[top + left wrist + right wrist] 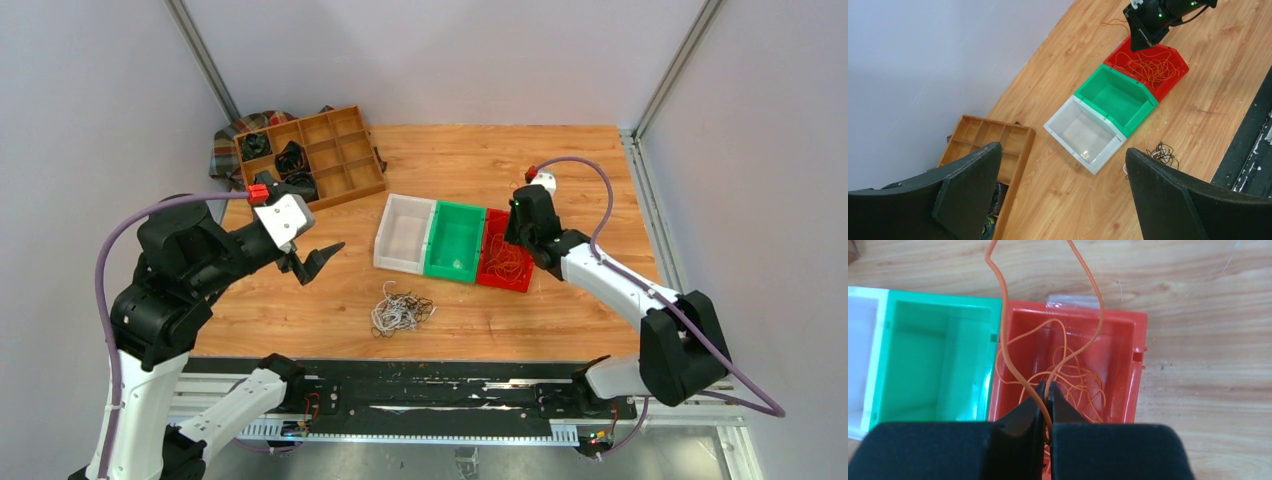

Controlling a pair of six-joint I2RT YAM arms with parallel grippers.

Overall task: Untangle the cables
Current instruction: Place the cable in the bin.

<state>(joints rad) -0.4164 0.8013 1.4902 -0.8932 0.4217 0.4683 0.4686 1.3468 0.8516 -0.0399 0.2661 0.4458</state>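
Note:
A tangle of white and black cables (400,311) lies on the wooden table near the front edge; its edge shows as cables (1163,153) in the left wrist view. Orange cables (507,262) lie heaped in the red bin (526,280). My right gripper (1048,388) hangs over that red bin (1133,340), shut on a looped orange cable (1003,310) that rises away from the fingertips. My left gripper (312,262) hovers open and holds nothing, left of the tangle and above bare table; in its own view the left gripper (1063,160) stands wide apart.
A green bin (455,243) and a clear white bin (404,233) adjoin the red one in a row. A wooden compartment tray (340,150) with black coiled rolls sits at the back left on a plaid cloth (225,145).

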